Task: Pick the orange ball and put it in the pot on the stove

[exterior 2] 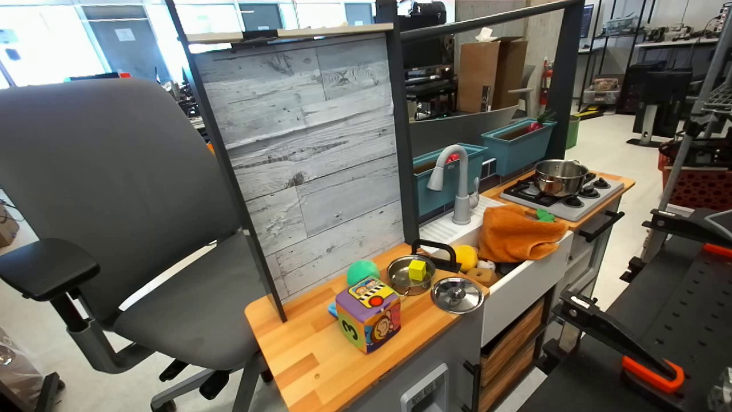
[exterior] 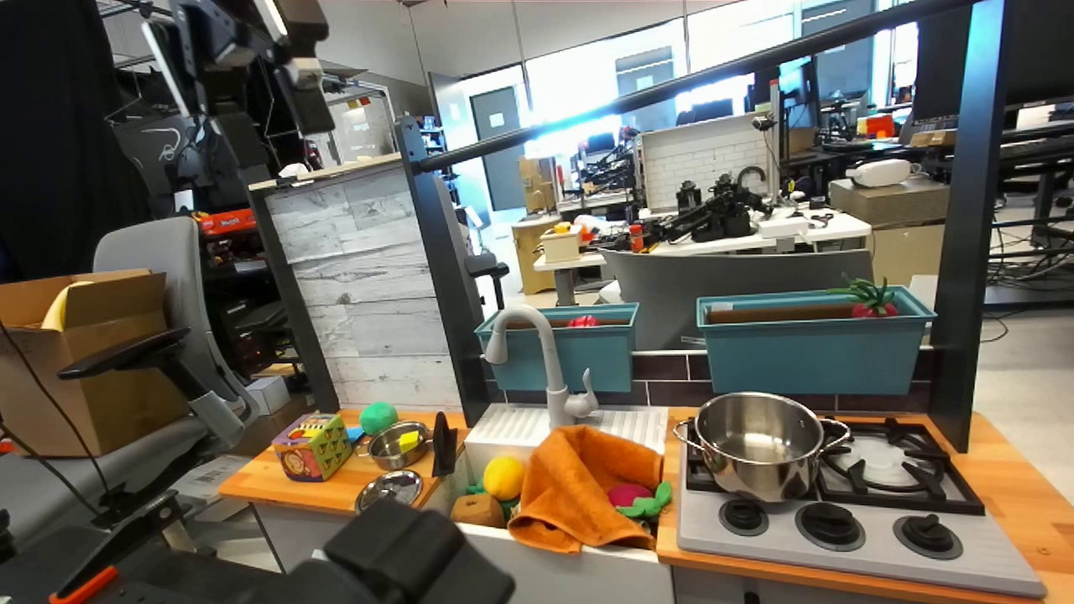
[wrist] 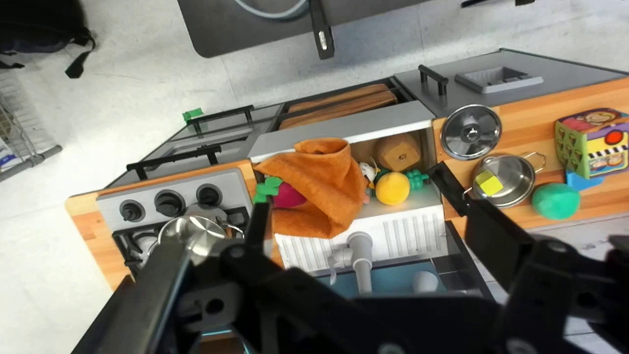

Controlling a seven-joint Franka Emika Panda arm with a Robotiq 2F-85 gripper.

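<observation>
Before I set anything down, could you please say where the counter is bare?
The counter is bare from the patterned cube to the outer end, between cube and metal lid, and in a strip beyond the stove. It's crowded around the small pan and green round toy, and in the sink around the cloth.

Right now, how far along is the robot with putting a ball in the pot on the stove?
Done: none of the move; the pot stands ready on the stove, no ball showing inside. In hand: nothing; the gripper is open. Left: all of it. The yellow ball, probably the one meant, lies in the sink, to be gripped, carried over and released.
</observation>
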